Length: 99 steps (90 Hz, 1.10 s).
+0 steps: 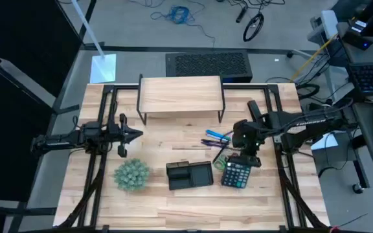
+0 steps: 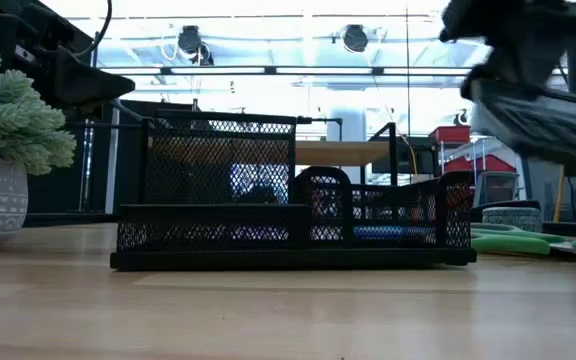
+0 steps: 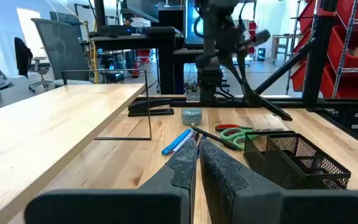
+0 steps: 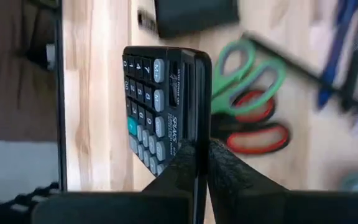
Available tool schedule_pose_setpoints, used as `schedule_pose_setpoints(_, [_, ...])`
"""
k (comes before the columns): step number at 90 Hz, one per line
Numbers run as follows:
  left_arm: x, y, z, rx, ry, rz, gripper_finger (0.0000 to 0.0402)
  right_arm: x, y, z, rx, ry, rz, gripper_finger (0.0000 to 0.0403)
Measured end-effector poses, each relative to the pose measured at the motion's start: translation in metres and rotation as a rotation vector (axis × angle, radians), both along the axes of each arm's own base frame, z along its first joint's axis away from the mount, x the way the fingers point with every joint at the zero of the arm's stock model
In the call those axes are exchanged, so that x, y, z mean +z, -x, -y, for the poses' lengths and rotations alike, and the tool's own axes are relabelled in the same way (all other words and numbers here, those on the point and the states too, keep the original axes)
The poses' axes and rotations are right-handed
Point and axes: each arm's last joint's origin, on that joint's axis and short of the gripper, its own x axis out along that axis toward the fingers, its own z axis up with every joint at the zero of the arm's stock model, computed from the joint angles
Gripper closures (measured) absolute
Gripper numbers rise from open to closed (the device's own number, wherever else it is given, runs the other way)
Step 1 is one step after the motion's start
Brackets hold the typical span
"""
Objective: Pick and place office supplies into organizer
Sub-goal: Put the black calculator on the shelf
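The black mesh organizer [image 1: 190, 175] stands near the table's front middle, also in the low view [image 2: 288, 215]. Blue pens [image 1: 216, 136] and a dark pen lie behind it to the right. Green-handled scissors [image 4: 248, 67] and red-handled scissors [image 4: 258, 132] lie flat on the wood beside them. My right gripper [image 1: 245, 155] is shut on a black calculator [image 1: 238, 173] right of the organizer. My left gripper [image 1: 132, 134] hovers shut over the table's left part, holding nothing. My right gripper pinches the calculator between its two fingers, one on the keyed face [image 4: 178, 144] and one on the back. The hold is at one end of the calculator. The fingers come from above, slanting down. The calculator [image 2: 538, 115] is tilted and lifted clear of the table.
A light wooden riser shelf [image 1: 180, 97] stands at the far middle. A fuzzy green ball plant [image 1: 132, 175] in a grey pot sits left of the organizer. A black stapler [image 3: 151, 111] and a small tape roll [image 3: 191, 115] lie on the table's right part.
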Motion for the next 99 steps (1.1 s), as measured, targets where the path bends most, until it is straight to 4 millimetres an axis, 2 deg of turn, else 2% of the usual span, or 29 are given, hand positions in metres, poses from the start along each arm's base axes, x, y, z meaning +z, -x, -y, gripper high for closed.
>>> schedule_pose_setpoints(9, [0.000, 0.000, 0.000, 0.000, 0.000, 0.000, 0.0391, 0.015, -0.009, 0.011, -0.010, 0.041, 0.038, 0.0403])
schedule_pose_setpoints(21, [0.000, 0.000, 0.000, 0.000, 0.000, 0.000, 0.0391, 0.026, -0.027, 0.028, 0.015, 0.084, -0.013, 0.0403])
schedule_pose_setpoints(45, [0.000, 0.000, 0.000, 0.000, 0.000, 0.000, 0.0391, 0.049, -0.067, 0.074, 0.064, 0.141, -0.023, 0.0403])
schedule_pose_setpoints(76, [0.000, 0.000, 0.000, 0.000, 0.000, 0.000, 0.0391, 0.088, -0.093, 0.149, 0.027, 0.222, 0.034, 0.0403])
schedule_pose_setpoints(99, [0.000, 0.000, 0.000, 0.000, 0.000, 0.000, 0.0391, 0.106, -0.104, 0.203, 0.003, 0.294, 0.071, 0.0403])
